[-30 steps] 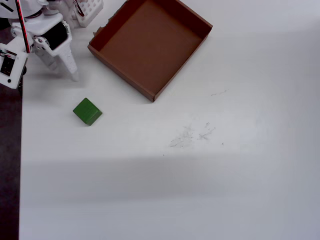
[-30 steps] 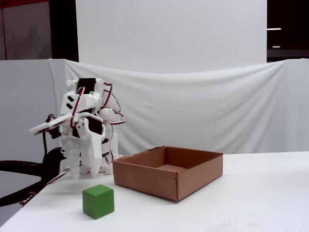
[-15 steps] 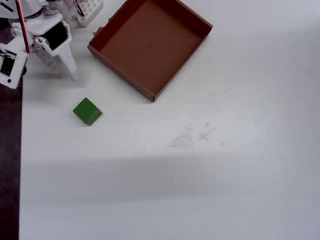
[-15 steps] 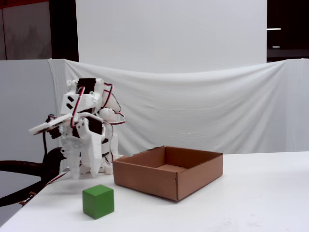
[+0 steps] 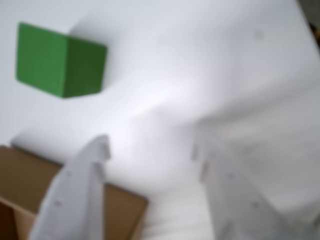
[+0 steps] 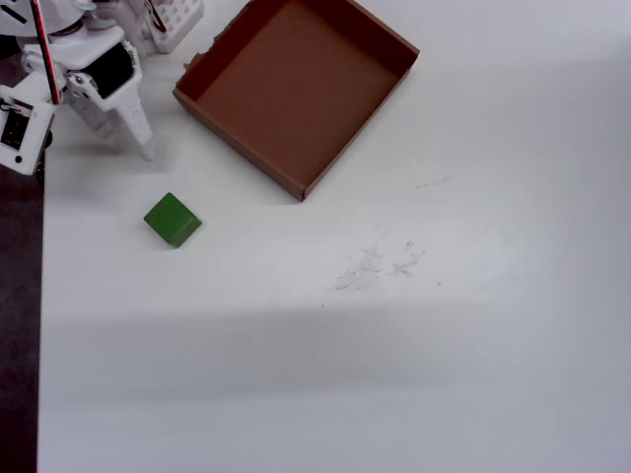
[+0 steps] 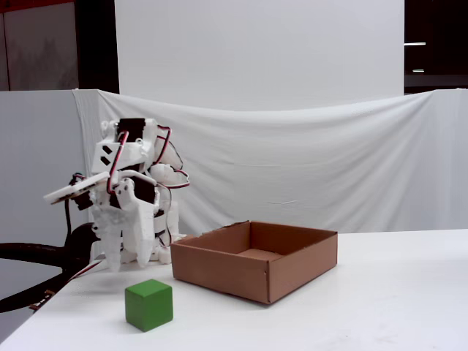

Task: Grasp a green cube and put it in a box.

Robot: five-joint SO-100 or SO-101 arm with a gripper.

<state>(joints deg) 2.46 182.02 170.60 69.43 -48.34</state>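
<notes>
Matte green cube [image 6: 173,219] sits alone on the table, darker sides showing; gripper [image 5: 150,150] spread, empty, nearby.

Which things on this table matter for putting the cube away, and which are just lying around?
Part of the job:
- green cube, loose on the table
- box, empty
- gripper, open, holding nothing

Just there:
- white lattice-sided object at the top edge
- white cloth backdrop
</notes>
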